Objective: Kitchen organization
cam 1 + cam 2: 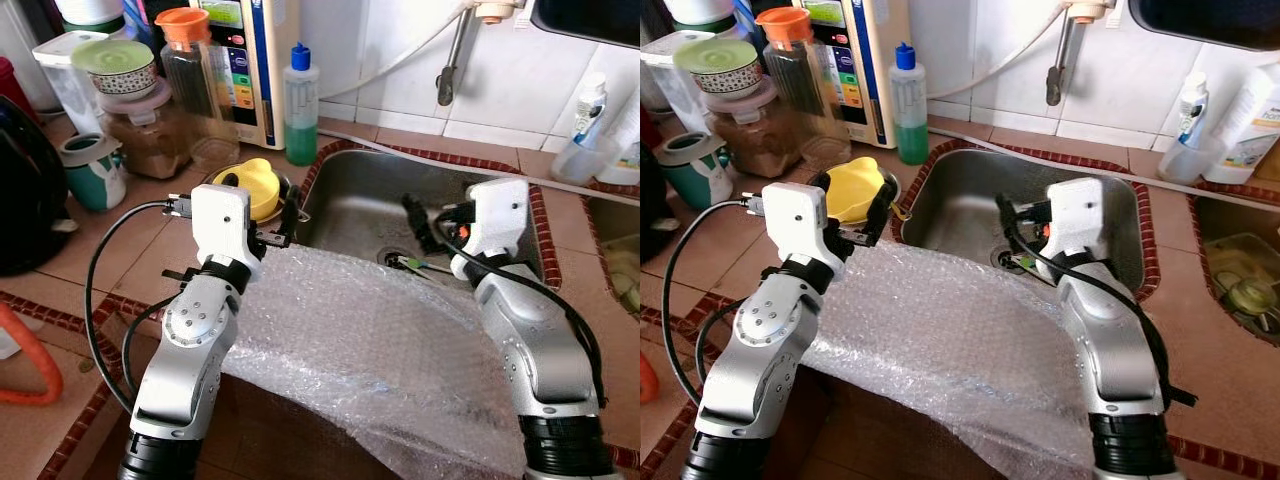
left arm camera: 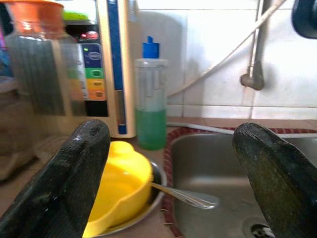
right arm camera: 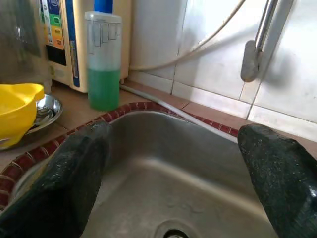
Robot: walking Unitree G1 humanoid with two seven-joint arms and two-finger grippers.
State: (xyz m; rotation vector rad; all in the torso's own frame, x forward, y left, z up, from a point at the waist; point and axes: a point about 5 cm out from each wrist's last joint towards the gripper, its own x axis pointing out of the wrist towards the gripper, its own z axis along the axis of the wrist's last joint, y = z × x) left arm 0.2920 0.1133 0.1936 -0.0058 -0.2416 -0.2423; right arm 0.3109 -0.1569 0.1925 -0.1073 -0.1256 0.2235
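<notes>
Both grippers, left (image 1: 272, 222) and right (image 1: 425, 225), gape wide and empty above the bubble wrap (image 1: 370, 340).
Draped at lower centre over the sink (image 1: 345, 195) edge, it looks light, floppy and slippery; pinch an edge.

left gripper (image 1: 283, 222): raised, jaws spread | right gripper (image 1: 418, 222): raised, jaws spread

A brown-tiled tabletop (image 1: 150, 250) with a steel sink (image 1: 360, 205) set into it carries a sheet of bubble wrap (image 1: 370, 350) draped over its front edge. By the sink's left rim sits a steel dish holding a yellow bowl (image 1: 258, 185), with a green-liquid bottle (image 1: 300, 105) and jars (image 1: 150, 130) toward the back edge.
</notes>
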